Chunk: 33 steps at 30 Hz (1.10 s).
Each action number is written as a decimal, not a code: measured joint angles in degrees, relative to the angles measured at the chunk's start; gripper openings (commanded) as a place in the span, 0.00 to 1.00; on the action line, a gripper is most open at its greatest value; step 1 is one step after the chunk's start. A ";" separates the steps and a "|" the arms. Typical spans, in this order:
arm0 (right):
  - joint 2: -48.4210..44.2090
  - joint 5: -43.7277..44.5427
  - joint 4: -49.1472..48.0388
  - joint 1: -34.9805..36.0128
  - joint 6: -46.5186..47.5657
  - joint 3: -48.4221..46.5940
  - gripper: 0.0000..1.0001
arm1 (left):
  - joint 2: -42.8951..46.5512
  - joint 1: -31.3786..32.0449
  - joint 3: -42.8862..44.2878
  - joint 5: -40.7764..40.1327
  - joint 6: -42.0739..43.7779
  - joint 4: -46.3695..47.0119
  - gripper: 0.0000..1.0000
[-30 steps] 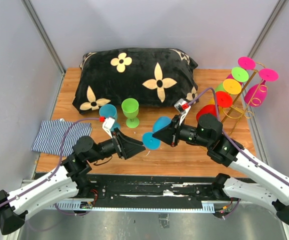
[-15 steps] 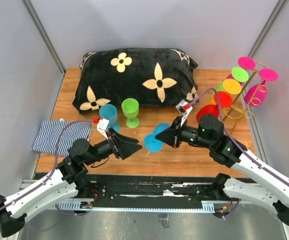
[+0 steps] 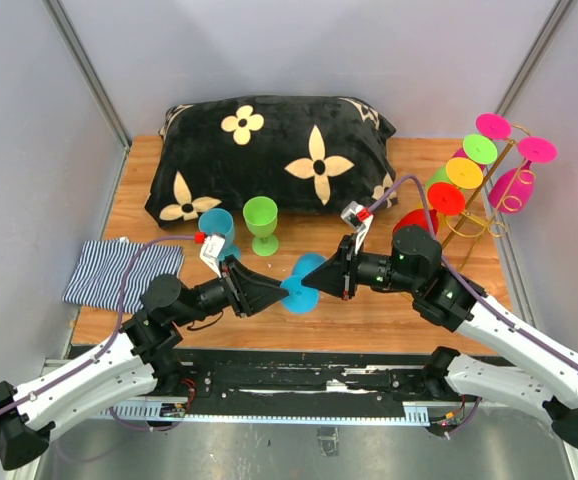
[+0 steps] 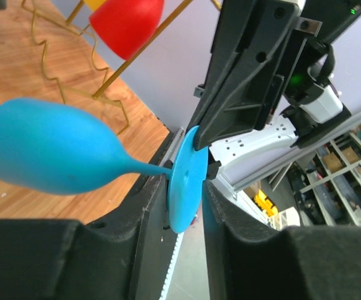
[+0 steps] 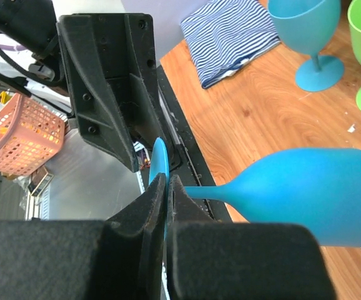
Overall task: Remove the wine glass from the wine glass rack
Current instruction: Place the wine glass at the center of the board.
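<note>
Wine glass (image 3: pixel 305 270), blue, is off the wine glass rack (image 3: pixel 474 215) and held sideways over the table (image 3: pixel 369 310). Right gripper (image 5: pixel 167 182) is clamped on its foot disc. Left gripper (image 4: pixel 185 185) has jaws apart straddling the same disc, looks like a handover.

The blue wine glass (image 3: pixel 307 270) was clear of the rack, up off the table near the 6 o'clock edge. It was tipped on its side, bowl toward 1 o'clock and foot toward 7. The right gripper (image 5: pixel 168 184) pinched the foot's rim. The foot also sat between the left gripper (image 4: pixel 187 194) fingers, but I couldn't tell if those were clamped. The wine glass rack (image 3: pixel 489 226), thin gold wire, stood over at 3 o'clock.
</note>
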State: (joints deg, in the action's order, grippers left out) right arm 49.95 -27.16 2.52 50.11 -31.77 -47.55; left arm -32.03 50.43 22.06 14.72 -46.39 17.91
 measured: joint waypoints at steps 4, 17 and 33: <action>-0.04 -2.08 -1.64 0.00 -0.28 0.00 0.01 | 0.00 0.00 -0.04 2.32 0.17 2.19 0.08; -1.49 -6.69 -1.77 0.02 0.87 0.17 0.49 | 1.03 0.00 -0.07 6.51 2.38 2.21 0.01; 4.39 -6.16 5.99 6.67 2.71 -0.90 0.25 | 4.28 0.00 1.99 3.80 7.32 -6.03 0.01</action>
State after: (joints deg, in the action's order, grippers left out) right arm 54.35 -33.32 8.51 56.77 -29.06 -48.45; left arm -27.75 50.43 24.05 18.52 -39.07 11.88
